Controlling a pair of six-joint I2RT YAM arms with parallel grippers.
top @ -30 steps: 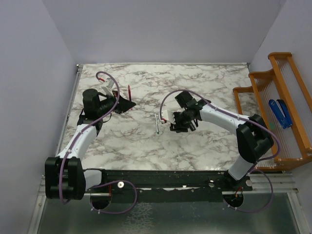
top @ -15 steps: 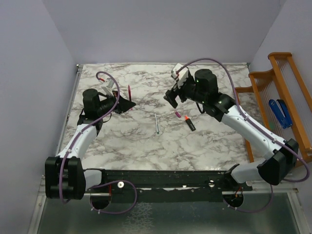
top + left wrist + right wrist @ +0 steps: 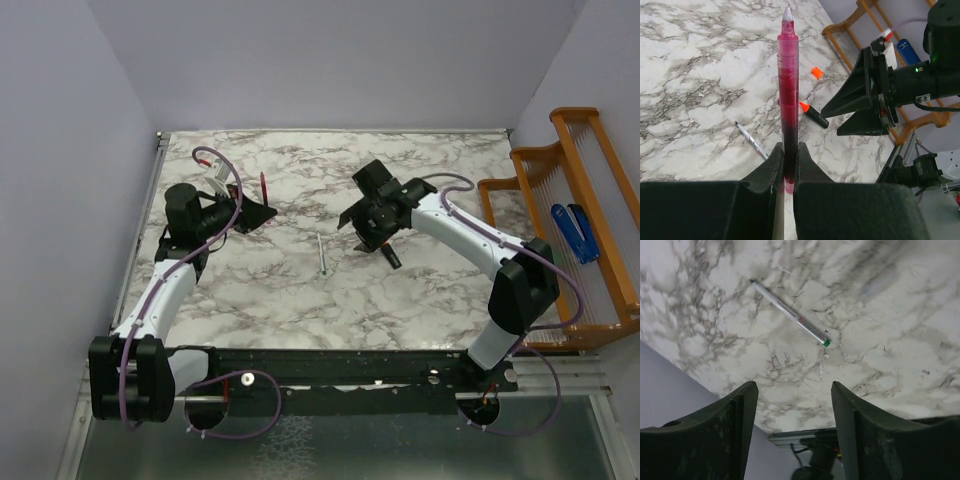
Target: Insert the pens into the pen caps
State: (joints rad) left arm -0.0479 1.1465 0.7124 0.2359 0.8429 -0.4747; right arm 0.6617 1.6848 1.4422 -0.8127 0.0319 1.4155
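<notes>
the red-pink pen (image 3: 788,90) is gripped at its rear by the closed left fingers (image 3: 765,172), tip outward, likely so a cap can be pushed on. the right fingers (image 3: 735,430) are spread open and empty near the silver-grey pen (image 3: 789,313), which lies ahead of them on the worktop (image 3: 280,290). the black marker (image 3: 814,114) and orange cap (image 3: 816,72) lie past that pen.

Three pens: a red pen (image 3: 788,100) clamped in the left gripper (image 3: 785,162), a silver pen (image 3: 790,313) ahead of the right gripper (image 3: 792,387), a black marker (image 3: 814,114) just beside it. One orange cap (image 3: 816,72) shows.
</notes>
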